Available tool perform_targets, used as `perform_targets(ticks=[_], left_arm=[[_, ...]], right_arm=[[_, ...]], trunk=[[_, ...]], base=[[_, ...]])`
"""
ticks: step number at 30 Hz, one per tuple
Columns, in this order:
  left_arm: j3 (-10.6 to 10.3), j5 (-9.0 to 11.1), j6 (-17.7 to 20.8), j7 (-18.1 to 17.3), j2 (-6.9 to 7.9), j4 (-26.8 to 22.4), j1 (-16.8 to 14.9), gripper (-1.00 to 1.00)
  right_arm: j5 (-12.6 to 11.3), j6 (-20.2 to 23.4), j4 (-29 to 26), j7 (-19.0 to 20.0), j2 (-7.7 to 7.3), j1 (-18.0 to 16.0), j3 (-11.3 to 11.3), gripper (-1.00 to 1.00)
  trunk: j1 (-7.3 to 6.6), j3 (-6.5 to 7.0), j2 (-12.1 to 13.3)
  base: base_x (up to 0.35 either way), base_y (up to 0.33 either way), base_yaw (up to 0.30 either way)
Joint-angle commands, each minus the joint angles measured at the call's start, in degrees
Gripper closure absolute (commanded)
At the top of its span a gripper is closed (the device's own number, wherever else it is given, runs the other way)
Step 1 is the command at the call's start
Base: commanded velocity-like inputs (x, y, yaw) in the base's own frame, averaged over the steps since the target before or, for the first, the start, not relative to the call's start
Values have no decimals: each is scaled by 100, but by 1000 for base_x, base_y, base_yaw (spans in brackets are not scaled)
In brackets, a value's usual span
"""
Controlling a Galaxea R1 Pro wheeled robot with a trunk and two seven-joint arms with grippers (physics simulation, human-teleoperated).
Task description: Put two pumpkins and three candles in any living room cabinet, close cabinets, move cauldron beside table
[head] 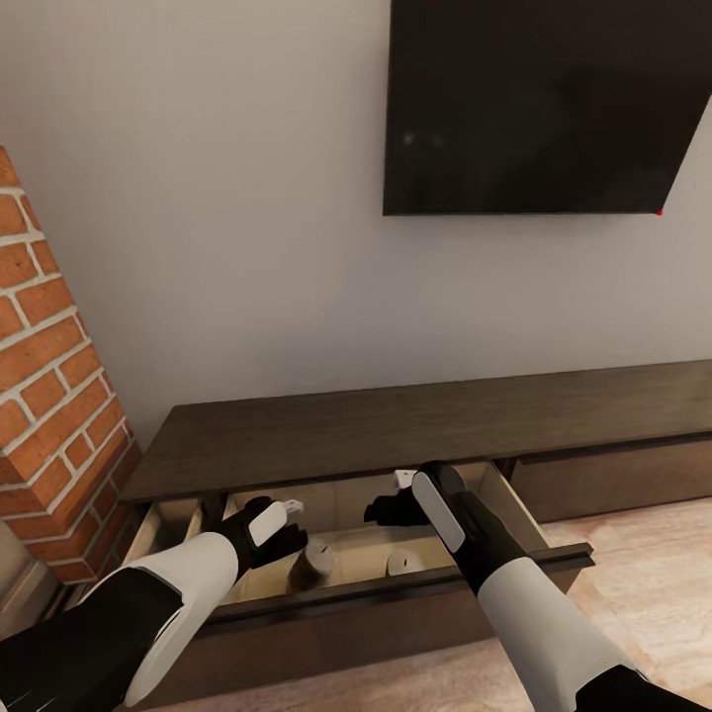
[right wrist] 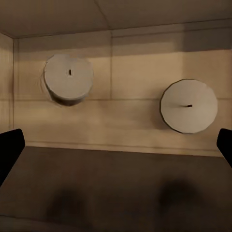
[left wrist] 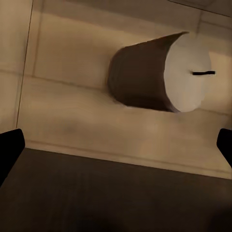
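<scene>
Landmark: the open drawer (head: pixel 376 583) of the cabinet (head: pixel 396 430).

My left gripper (head: pixel 282 539) hangs above the drawer's left part, fingers spread and holding nothing; my left wrist camera looks down on one candle (left wrist: pixel 159 72) tilted on the pale drawer floor. A second candle (head: pixel 403 564) stands near the drawer's centre. My right gripper (head: pixel 391 509) hangs over the centre, also released and empty; its wrist camera shows both candles (right wrist: pixel 68 77) (right wrist: pixel 188 105) well apart, the left one tilted.

Procedure, as I judge it: both candles are deposited. Lift each gripper straight up, clear of the drawer front, before retracting, so no finger tips a candle. One candle and both pumpkins remain to be fetched.
</scene>
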Motion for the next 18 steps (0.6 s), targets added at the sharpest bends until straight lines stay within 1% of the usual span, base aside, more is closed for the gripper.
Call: perform_targets(ticks=[1,4,18], left_arm=[[-48,58,21,38,2,-12,-1,-100],[-48,53,21,38,2,-12,-1,-100],[-46,72,15,44,14,-12,-1,-100]], right_arm=[[-60,11,-4,-60,-2,-4,10,-100],[-60,11,-4,-60,-2,-6,10,-100],[-60,11,4,-60,-2,-1,10,-100]], trunk=[[-1,-6,-2],[-1,-6,-2],[-37,305,16]], base=[[0,0,0],[0,0,0],[0,0,0]])
